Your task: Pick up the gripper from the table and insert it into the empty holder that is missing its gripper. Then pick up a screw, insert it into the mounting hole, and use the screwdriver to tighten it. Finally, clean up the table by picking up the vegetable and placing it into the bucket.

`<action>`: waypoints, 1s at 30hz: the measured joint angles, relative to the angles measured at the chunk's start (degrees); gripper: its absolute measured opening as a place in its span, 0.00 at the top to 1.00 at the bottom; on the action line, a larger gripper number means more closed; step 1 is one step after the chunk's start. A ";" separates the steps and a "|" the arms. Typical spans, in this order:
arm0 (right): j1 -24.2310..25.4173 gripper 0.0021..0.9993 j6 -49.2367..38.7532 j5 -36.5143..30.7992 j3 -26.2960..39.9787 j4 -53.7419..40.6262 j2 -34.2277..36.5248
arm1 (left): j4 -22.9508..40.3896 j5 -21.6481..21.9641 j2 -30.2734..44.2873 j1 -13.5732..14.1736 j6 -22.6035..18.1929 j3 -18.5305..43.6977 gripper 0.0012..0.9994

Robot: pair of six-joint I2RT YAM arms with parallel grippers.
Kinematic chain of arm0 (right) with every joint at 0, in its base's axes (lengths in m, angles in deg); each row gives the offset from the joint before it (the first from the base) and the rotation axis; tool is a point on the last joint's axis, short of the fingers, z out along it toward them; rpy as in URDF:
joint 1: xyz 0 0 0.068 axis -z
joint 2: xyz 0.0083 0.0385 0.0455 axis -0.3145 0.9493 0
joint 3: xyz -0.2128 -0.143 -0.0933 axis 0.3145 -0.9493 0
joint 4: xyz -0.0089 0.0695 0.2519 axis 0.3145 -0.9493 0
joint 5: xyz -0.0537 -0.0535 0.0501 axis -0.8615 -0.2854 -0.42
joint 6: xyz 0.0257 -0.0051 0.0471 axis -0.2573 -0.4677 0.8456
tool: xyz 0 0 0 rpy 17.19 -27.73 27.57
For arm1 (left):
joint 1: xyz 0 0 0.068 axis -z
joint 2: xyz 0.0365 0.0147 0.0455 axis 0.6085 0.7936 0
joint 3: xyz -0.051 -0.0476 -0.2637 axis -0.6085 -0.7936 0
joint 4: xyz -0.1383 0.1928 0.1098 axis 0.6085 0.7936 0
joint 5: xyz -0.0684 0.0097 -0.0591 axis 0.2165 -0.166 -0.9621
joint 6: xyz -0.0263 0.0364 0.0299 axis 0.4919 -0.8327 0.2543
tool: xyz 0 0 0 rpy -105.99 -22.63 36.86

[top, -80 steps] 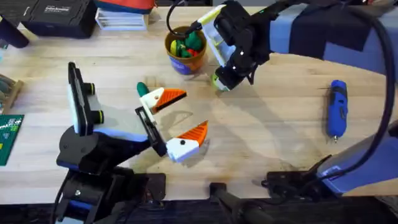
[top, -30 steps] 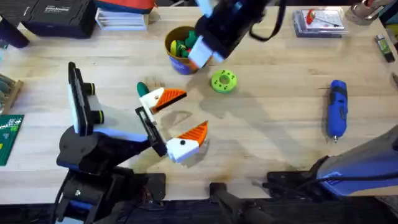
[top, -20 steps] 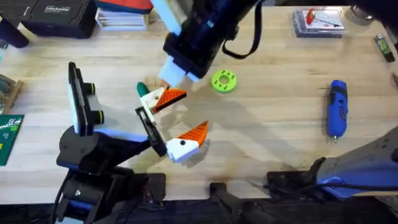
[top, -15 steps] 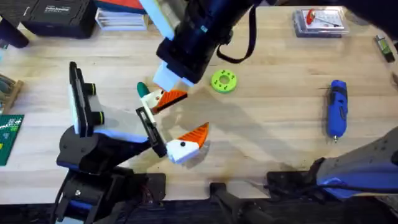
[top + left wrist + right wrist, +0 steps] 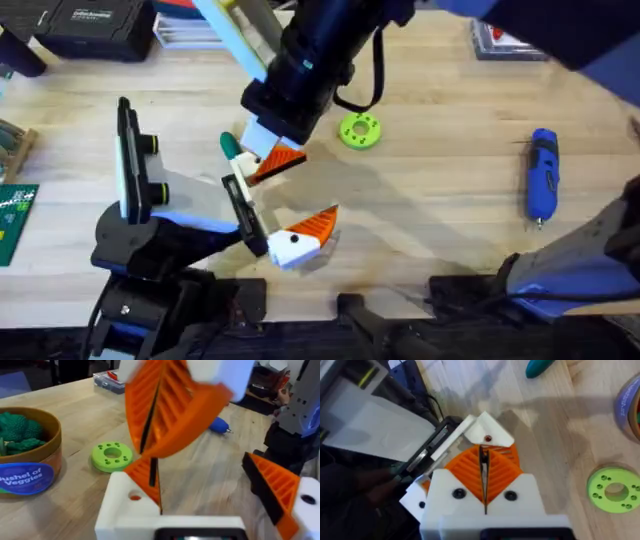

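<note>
Judging from the overhead view, the screw-insertion step is in hand: the right gripper (image 5: pixel 268 140), pads pressed together on a screw (vegetable (image 5: pixel 229 143) untouched, at its nine o'clock), is poised low. The left gripper (image 5: pixel 291 199) stands wide. Insertion is required next.

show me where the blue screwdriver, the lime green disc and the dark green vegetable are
screwdriver (image 5: pixel 541 178): overhead view, middle of its blue body.
lime-green disc (image 5: pixel 360 131): overhead view, on its ring beside the centre hole.
vegetable (image 5: pixel 539 366): right wrist view, middle of the visible part.
</note>
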 joint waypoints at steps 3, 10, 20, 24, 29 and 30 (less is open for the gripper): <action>0.00 1.00 -0.02 -0.47 0.00 0.00 0.78 | 0.00 -0.15 0.00 0.00 0.00 0.00 0.01; 0.00 1.00 0.02 -2.23 0.00 0.77 1.63 | 0.00 -0.22 -0.02 0.00 0.00 0.00 0.01; -0.34 1.00 0.02 -2.60 0.00 0.86 1.87 | 0.02 -0.22 0.00 0.00 0.00 0.00 0.01; -1.26 1.00 0.00 -2.74 0.00 1.07 2.26 | 0.23 -0.22 -0.01 0.00 0.01 0.00 0.01; -1.73 1.00 0.00 -3.04 0.02 1.11 2.26 | 0.26 -0.22 0.00 0.00 0.04 -0.09 0.01; -1.75 1.00 0.00 -3.04 0.02 1.11 2.26 | 0.26 -0.22 -0.01 0.00 0.04 -0.09 0.01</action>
